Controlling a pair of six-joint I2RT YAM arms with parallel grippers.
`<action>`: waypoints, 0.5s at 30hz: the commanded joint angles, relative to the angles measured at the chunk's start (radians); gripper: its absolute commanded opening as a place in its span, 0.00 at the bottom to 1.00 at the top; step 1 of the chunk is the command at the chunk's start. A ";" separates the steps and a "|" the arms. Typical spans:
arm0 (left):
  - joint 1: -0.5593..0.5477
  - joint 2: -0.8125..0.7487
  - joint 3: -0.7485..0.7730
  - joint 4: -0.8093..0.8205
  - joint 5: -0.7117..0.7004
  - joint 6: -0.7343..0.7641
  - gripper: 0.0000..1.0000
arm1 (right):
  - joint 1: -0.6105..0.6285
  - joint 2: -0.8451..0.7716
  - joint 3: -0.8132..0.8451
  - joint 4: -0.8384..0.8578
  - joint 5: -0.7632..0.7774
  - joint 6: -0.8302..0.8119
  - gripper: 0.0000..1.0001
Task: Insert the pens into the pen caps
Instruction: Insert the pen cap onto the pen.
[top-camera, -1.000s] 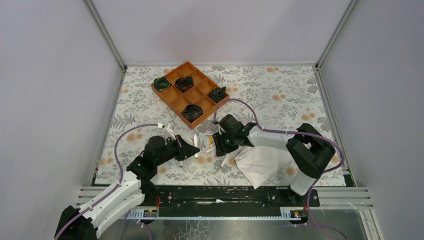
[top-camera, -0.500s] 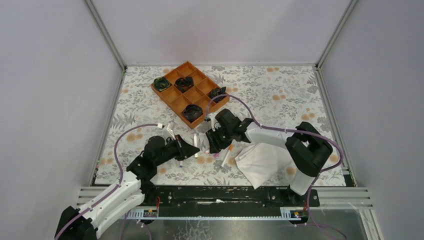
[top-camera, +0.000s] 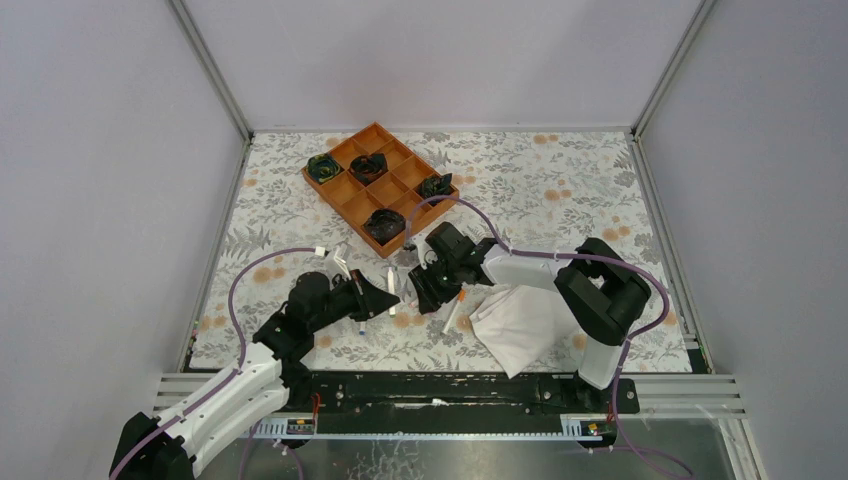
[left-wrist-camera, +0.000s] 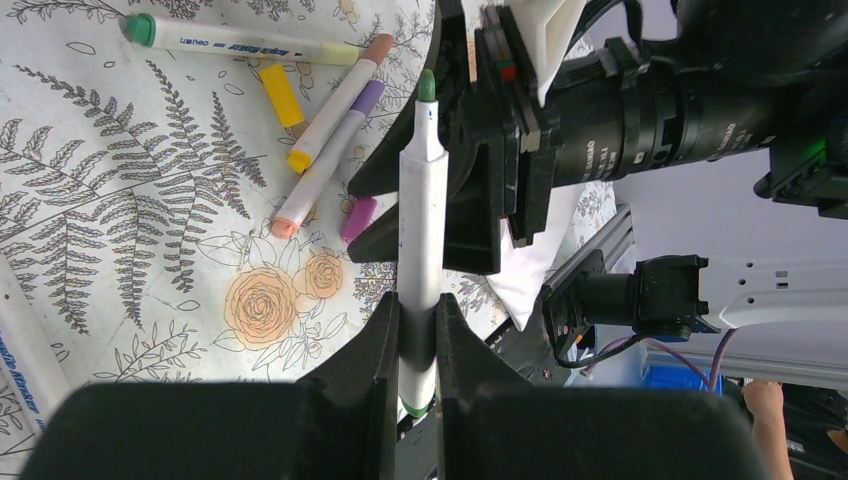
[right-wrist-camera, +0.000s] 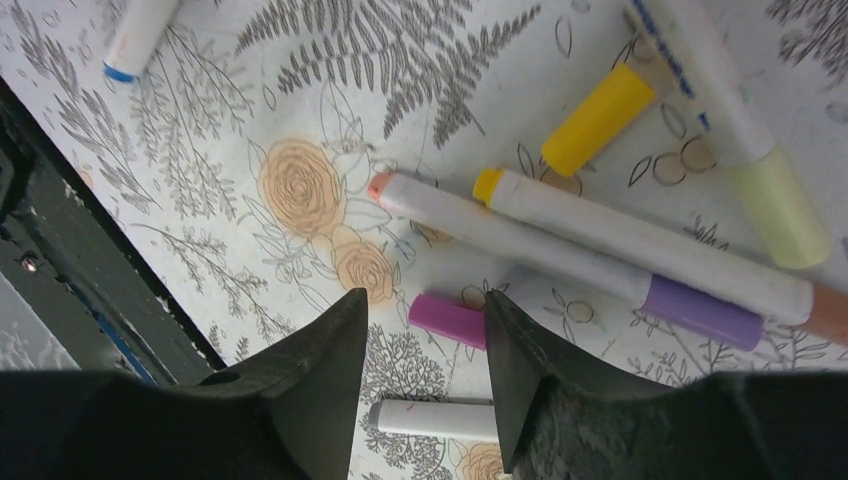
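two black arms reach out from the near edge of the table (top-camera: 560, 190). close to that edge, on the right, lies a folded white cloth (top-camera: 520, 325). a bit further in, the left gripper (left-wrist-camera: 420, 318) is pressed tight on a white pen (left-wrist-camera: 421, 210) — it pinches the pen near its back end, and the green tip sticks out in front, just beside the black body of the right gripper (right-wrist-camera: 425, 305). the right gripper hangs low over the flowery mat with its fingers (right-wrist-camera: 320, 370) spread apart, not closed on a thing. a small pink cap (right-wrist-camera: 447, 321) lies flat on the mat between them, close to one finger, and i cannot tell if it touches. just past the pink cap two loose pens (right-wrist-camera: 600, 228) lie side by side, touching — one has an orange tip, the other a yellow tip. a yellow cap (right-wrist-camera: 597, 118) lies near them, apart from both. beyond it lies a capped pen (right-wrist-camera: 745, 140) with a pale green cap on. far back sits an orange tray (top-camera: 378, 138) split into small boxes, and four boxes each hold a dark crumpled thing (top-camera: 384, 225).
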 joint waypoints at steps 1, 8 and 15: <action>0.007 -0.007 0.006 0.021 0.018 0.006 0.00 | 0.019 -0.040 -0.033 -0.023 -0.008 -0.012 0.53; 0.007 -0.014 0.004 0.019 0.021 0.004 0.00 | 0.068 -0.074 -0.066 -0.083 0.060 -0.004 0.52; 0.008 -0.025 0.004 0.009 0.019 0.004 0.00 | 0.148 -0.065 -0.035 -0.176 0.289 0.019 0.47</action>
